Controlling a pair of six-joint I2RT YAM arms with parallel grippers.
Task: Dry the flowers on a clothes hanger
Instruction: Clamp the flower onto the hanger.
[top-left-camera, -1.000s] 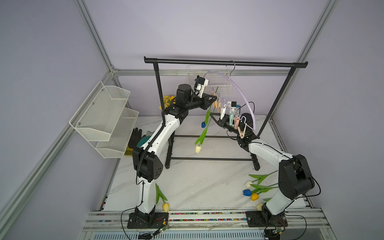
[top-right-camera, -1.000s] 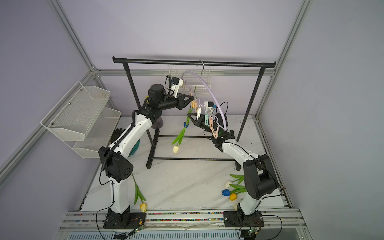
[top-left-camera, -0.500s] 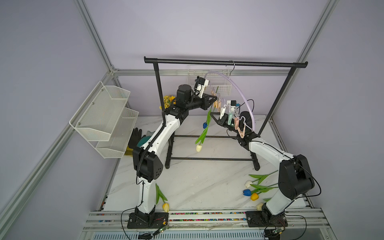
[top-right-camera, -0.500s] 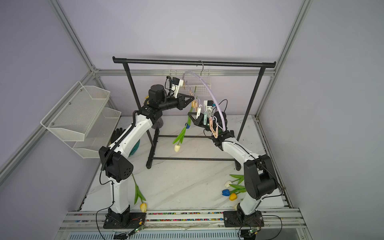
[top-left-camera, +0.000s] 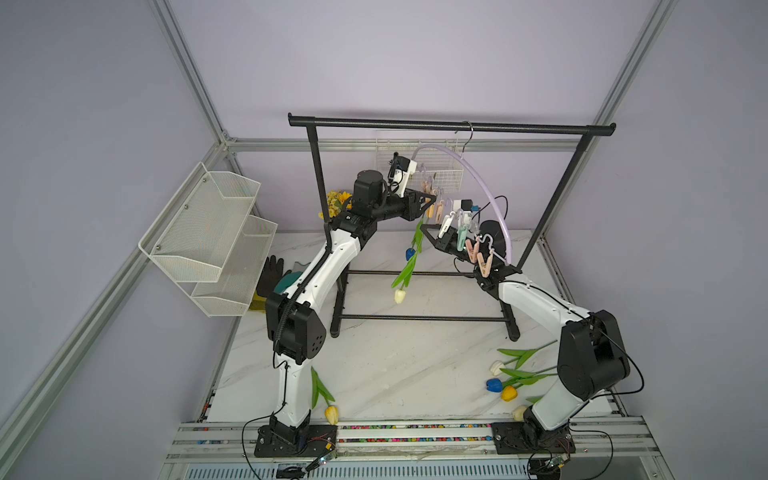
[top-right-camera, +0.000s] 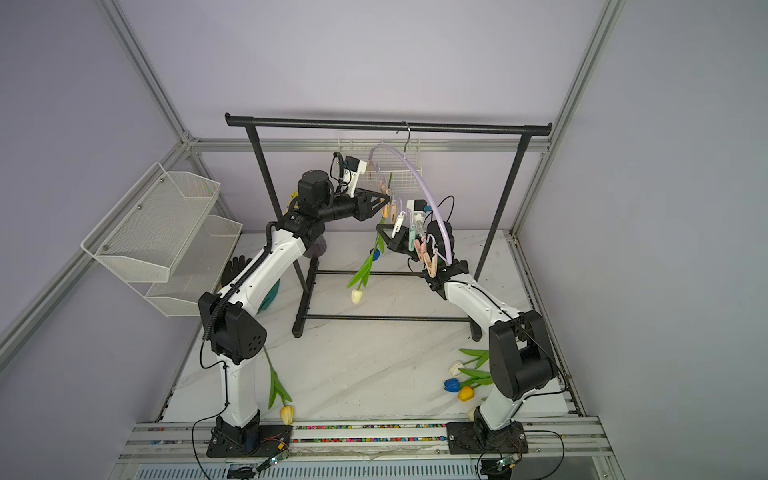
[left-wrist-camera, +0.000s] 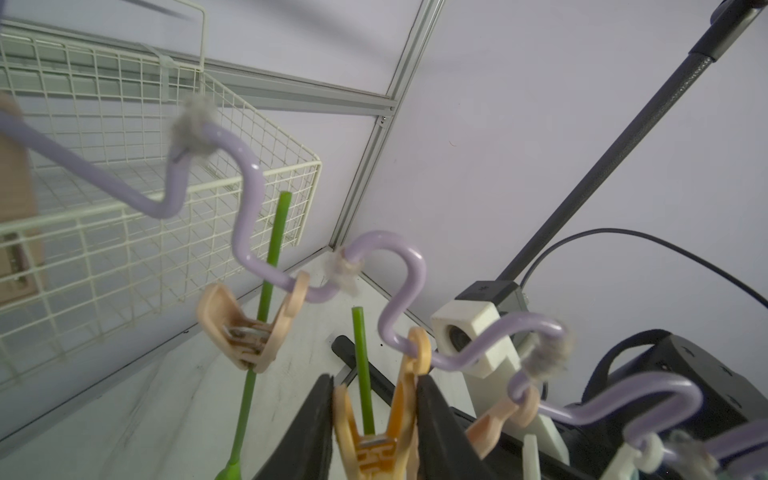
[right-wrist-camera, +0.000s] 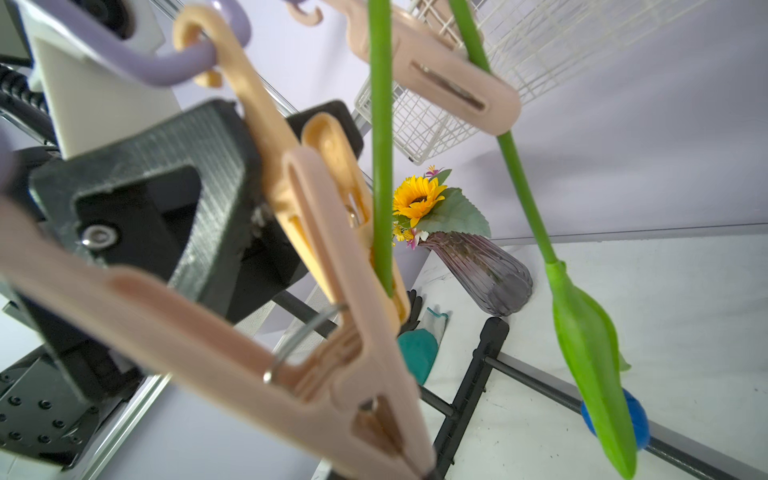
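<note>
The lilac clothes hanger hangs by its hook from the black rail, with pastel pegs along its wavy lower edge. My left gripper is shut on an orange peg with a green stem standing in it; both fingers touch the peg's handles. That stem belongs to the white tulip, which hangs head down. My right gripper is shut on its stem just under the peg. A blue tulip hangs from the neighbouring peg. More flowers lie on the table.
The tall black garment rack spans the back. White mesh shelves jut from the left wall and a wire basket hangs behind the hanger. A sunflower vase and gloves sit at the back left. A yellow tulip lies by the left base.
Both arms and the hanging white tulip stay almost where they were; no clear movement shows in the top views.
</note>
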